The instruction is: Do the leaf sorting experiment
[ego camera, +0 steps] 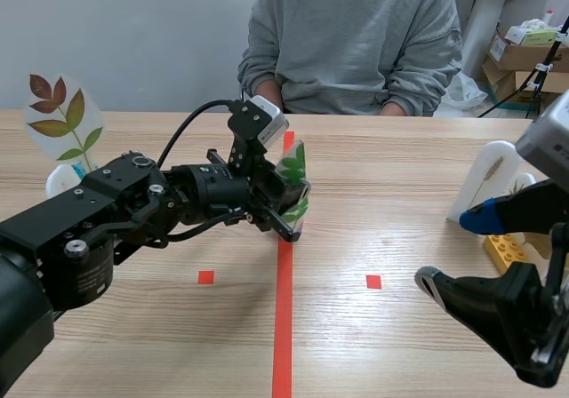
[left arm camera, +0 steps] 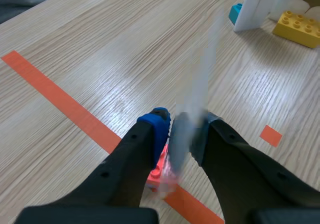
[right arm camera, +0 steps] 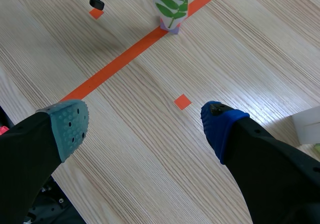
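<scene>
Gripping a clear leaf card (ego camera: 294, 169), the left tool (ego camera: 289, 210) has its 2 fingers pressed against the card's faces at the middle of the counter (ego camera: 391, 345), right on the long orange tape line (ego camera: 283, 327). The card stands roughly upright and carries a green sprig of many small leaflets. In the left wrist view it is a blurred pale sheet rising between the blue pad (left arm camera: 159, 126) and the other finger. A small block (left arm camera: 161, 176) that looks red sits at its foot, touching the tape. The right tool (right arm camera: 145, 124) hangs open well apart from the card, low over the counter's right side. Its 1 grey-green and 1 blue pad are spread wide, with a small orange square (right arm camera: 182, 102) on the wood between and just ahead of them. Beyond that tool, near the counter's right edge, a white stand (ego camera: 487, 180) rises just beside a yellow brick (ego camera: 507, 251). At the far left a second card (ego camera: 64, 118), with brown and green leaves, stands upright in a white base (ego camera: 60, 180). A person (ego camera: 351, 38) in a grey sweatshirt sits across the counter.
</scene>
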`<act>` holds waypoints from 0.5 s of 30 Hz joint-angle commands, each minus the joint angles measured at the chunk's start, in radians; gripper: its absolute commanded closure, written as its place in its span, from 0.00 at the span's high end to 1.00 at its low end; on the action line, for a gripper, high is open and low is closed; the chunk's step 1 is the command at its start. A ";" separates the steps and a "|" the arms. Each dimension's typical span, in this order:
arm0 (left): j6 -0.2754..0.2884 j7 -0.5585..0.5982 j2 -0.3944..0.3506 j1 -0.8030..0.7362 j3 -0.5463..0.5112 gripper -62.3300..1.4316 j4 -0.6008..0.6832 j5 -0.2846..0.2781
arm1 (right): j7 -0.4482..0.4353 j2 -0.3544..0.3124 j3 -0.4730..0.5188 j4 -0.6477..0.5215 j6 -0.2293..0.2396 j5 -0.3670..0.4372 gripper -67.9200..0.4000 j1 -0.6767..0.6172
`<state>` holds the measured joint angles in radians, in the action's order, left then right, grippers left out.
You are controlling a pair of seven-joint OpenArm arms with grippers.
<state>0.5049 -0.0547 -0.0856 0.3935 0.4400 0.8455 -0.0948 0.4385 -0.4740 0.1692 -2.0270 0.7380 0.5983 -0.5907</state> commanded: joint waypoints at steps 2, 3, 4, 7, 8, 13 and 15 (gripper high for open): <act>0.002 0.014 0.008 0.008 -0.002 0.11 0.014 -0.013 | -0.006 -0.008 0.011 -0.003 0.008 0.007 0.68 0.012; 0.002 0.014 0.008 0.008 -0.002 0.10 0.014 -0.013 | -0.006 -0.008 0.011 -0.003 0.008 0.007 0.68 0.012; 0.002 0.014 0.008 0.006 -0.002 0.09 0.014 -0.013 | -0.006 -0.008 0.011 -0.003 0.008 0.007 0.68 0.012; 0.002 0.014 0.006 0.000 -0.003 0.09 0.014 -0.016 | -0.006 -0.008 0.011 -0.003 0.008 0.007 0.68 0.012; 0.003 0.014 0.004 -0.003 -0.003 0.09 0.014 -0.016 | -0.007 -0.008 0.011 -0.003 0.008 0.007 0.68 0.012; 0.004 0.012 -0.026 -0.086 -0.036 0.09 0.104 -0.021 | -0.007 -0.008 0.011 -0.003 0.008 0.007 0.68 0.012; 0.005 0.013 -0.047 -0.153 -0.075 0.09 0.181 -0.038 | -0.007 -0.008 0.011 -0.003 0.008 0.007 0.68 0.012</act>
<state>0.5083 -0.0555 -0.1154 0.2722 0.3912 0.9722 -0.1101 0.4393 -0.4740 0.1692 -2.0270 0.7380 0.5983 -0.5907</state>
